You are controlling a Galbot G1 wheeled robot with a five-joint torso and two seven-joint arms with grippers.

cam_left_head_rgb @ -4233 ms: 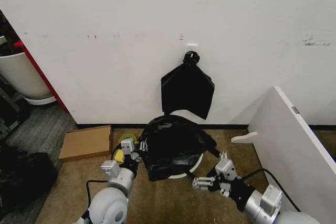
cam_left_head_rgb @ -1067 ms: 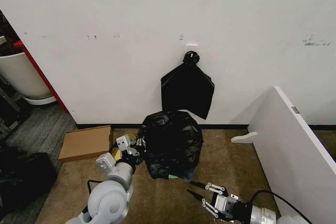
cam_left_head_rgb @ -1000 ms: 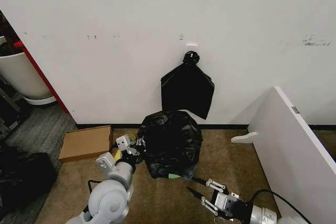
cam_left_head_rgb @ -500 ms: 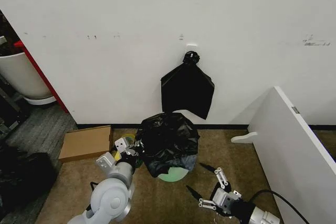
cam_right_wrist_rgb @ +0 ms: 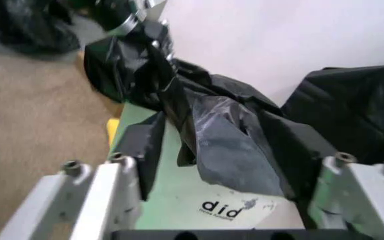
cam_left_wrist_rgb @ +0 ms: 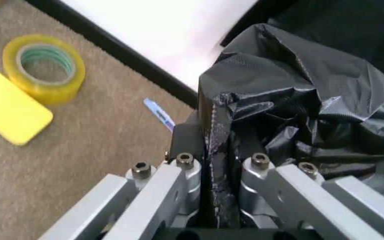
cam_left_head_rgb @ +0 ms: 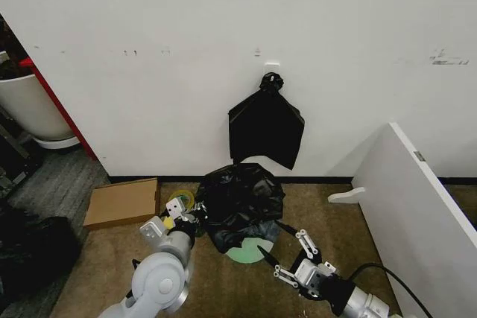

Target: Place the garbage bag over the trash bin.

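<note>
The black garbage bag (cam_left_head_rgb: 240, 200) is bunched over the trash bin, whose pale green wall (cam_left_head_rgb: 248, 251) pokes out below it toward me. My left gripper (cam_left_head_rgb: 189, 218) is at the bag's left side, shut on a fold of the bag (cam_left_wrist_rgb: 220, 165). My right gripper (cam_left_head_rgb: 288, 255) hovers open just right of the green wall. In the right wrist view its fingers (cam_right_wrist_rgb: 122, 175) straddle the green wall (cam_right_wrist_rgb: 192, 192), with the black garbage bag (cam_right_wrist_rgb: 229, 137) draped across it. The bin's wall is partly hidden by the bag.
A knotted bundle of black bags (cam_left_head_rgb: 266, 128) hangs on the wall above. A tape roll (cam_left_wrist_rgb: 43, 67), a yellow sponge (cam_left_wrist_rgb: 12, 112) and a cardboard box (cam_left_head_rgb: 123, 202) lie to the left. A white board (cam_left_head_rgb: 417, 199) leans at the right, and a white tub (cam_left_head_rgb: 30, 106) stands far left.
The right gripper, open, has moved down to the bin's wall. The bag has drawn up into a tighter bunch, baring the green wall. The left gripper keeps hold of the bag.
</note>
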